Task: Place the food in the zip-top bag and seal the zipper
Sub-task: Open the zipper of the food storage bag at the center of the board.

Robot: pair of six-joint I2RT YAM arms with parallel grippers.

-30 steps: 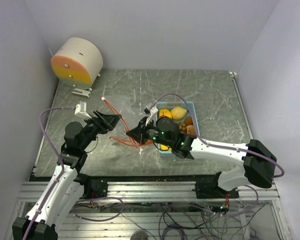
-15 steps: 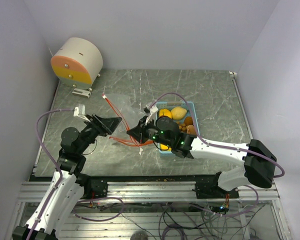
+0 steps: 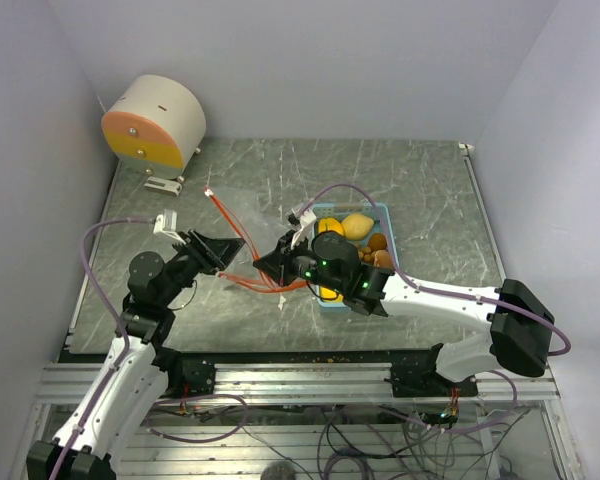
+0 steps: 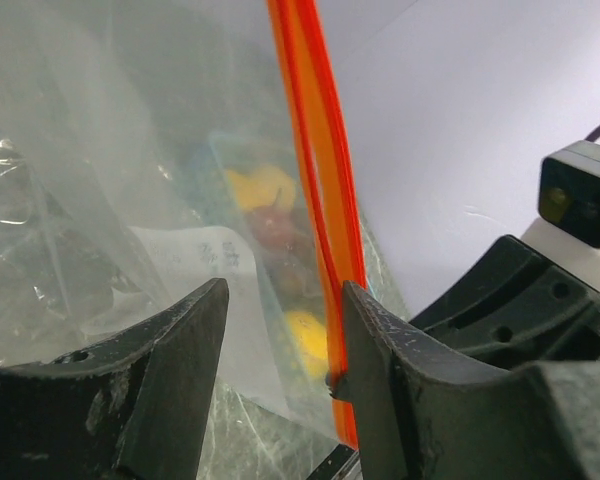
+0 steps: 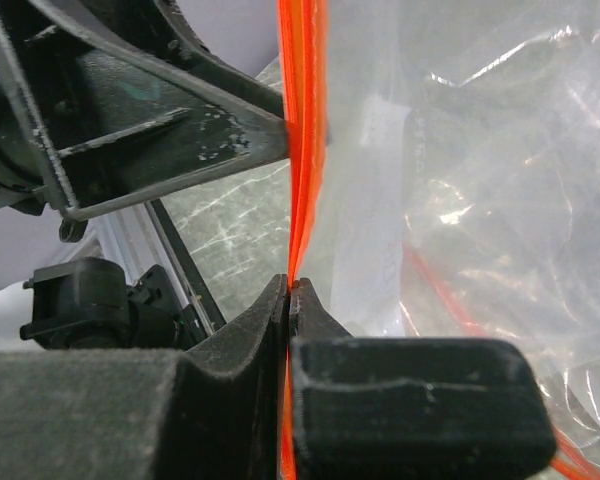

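The clear zip-top bag (image 3: pixel 248 213) with an orange zipper (image 3: pixel 234 232) stands lifted on the table between the arms. My right gripper (image 3: pixel 271 268) is shut on the zipper strip (image 5: pixel 300 150), pinching it at its fingertips (image 5: pixel 292 285). My left gripper (image 3: pixel 216 250) is open; the zipper (image 4: pixel 315 180) and bag film run between its jaws (image 4: pixel 280 350), the strip against the right finger. The food lies in the light blue tray (image 3: pixel 386 213): yellow fruits (image 3: pixel 358 225), an orange one (image 3: pixel 330 227), brown balls (image 3: pixel 377 242). It shows blurred through the bag in the left wrist view (image 4: pixel 260 187).
A cream and orange drum (image 3: pixel 155 122) stands at the table's back left corner. A small white bracket (image 3: pixel 163 184) lies just in front of it. The right arm's forearm (image 3: pixel 430 295) reaches across the front of the tray.
My left arm drew back a little, then came forward again toward the zipper. The bag's upper edge rose slightly. The right gripper kept its hold and place.
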